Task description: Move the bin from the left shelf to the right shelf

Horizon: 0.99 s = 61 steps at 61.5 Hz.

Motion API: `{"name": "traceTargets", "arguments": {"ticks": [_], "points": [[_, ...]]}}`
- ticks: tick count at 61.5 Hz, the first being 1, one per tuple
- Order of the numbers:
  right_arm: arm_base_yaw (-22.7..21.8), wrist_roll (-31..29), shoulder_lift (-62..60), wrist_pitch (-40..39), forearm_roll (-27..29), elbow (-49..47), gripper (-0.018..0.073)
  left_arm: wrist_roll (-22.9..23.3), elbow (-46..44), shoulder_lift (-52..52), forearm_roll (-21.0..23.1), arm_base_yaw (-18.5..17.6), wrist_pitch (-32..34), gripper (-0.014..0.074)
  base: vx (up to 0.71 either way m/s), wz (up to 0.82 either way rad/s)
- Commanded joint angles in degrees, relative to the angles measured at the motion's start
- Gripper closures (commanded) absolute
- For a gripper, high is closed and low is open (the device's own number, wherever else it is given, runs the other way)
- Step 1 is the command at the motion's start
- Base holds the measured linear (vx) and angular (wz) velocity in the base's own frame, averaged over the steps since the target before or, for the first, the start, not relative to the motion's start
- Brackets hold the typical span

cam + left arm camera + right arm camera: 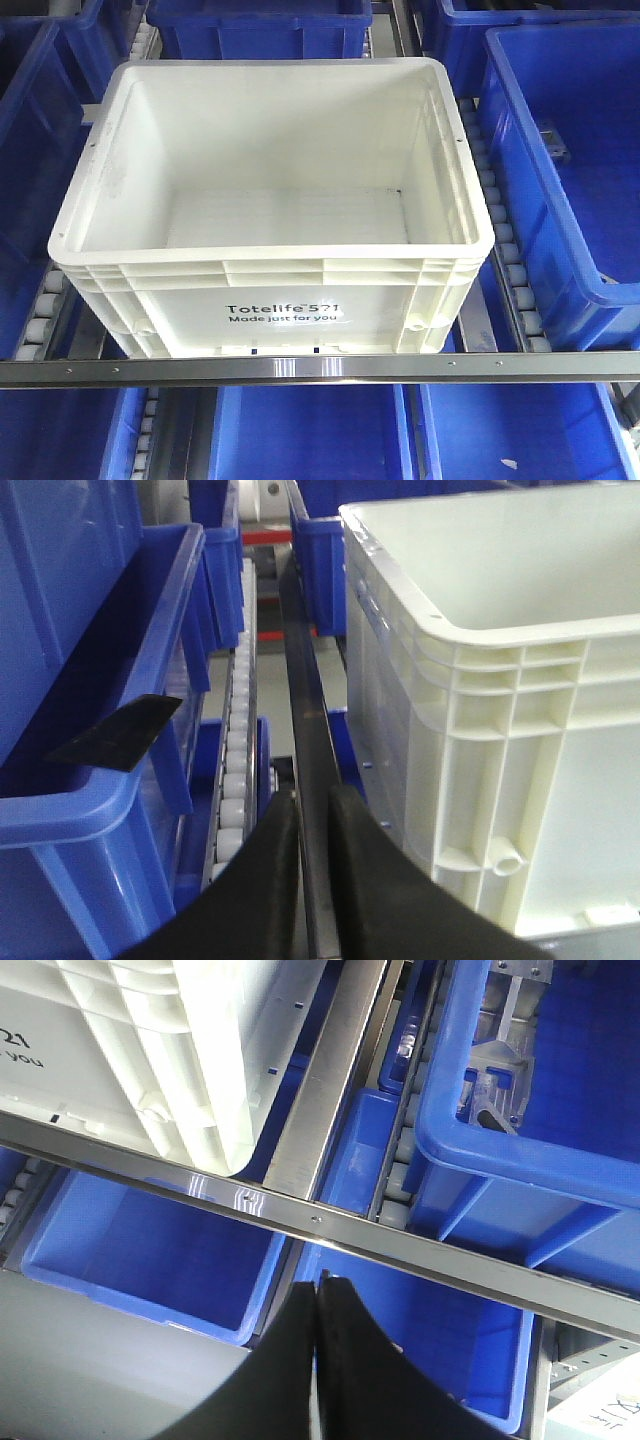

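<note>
Bin (500, 680), white, empty: sitting just right of the nearly closed, empty left gripper (312, 810), farther away than the closed, empty right gripper (320, 1305).

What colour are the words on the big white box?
Black, on the large white rectangular plastic tote; clearest in the front-facing view.

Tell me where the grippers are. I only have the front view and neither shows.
Observer: Left gripper sits outside the bin's left wall, lined up with a metal rail, not touching the bin.
Operator: Jaws?
Observer: A narrow gap, nothing between them.
Operator: Right one?
Observer: Right gripper is shut and empty, short of the front rail, off the bin's right corner.
</note>
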<state>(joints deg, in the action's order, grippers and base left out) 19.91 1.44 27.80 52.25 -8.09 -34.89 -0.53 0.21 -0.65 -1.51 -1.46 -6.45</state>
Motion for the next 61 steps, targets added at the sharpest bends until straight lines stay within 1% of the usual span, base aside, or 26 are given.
{"name": "traceTargets", "arguments": {"ticks": [1, 7, 17, 61], "points": [[-0.01, -0.35, 0.47, -2.92, -0.6, -1.44, 0.0568, 1.53, 0.08, 1.15, -1.89, 0.19, 7.38, 0.0596, 0.0, 0.0], [-0.01, -0.35, 0.47, -2.92, -0.6, -1.44, 0.0568, 1.6, 0.08, 2.04, -2.05, 0.19, 6.45, 0.0605, 0.0, 0.0], [-0.01, -0.35, 0.47, -2.92, -0.68, -1.44, 0.0568, 6.07, 0.08, 2.04, -1.99, 0.19, 6.08, 0.0603, 0.0, 0.0], [-0.01, -0.35, 0.47, -2.97, -0.64, -1.44, 0.0568, 5.88, 0.03, 1.98, -2.15, 0.19, 6.45, 0.0603, 0.0, 0.0]]}}
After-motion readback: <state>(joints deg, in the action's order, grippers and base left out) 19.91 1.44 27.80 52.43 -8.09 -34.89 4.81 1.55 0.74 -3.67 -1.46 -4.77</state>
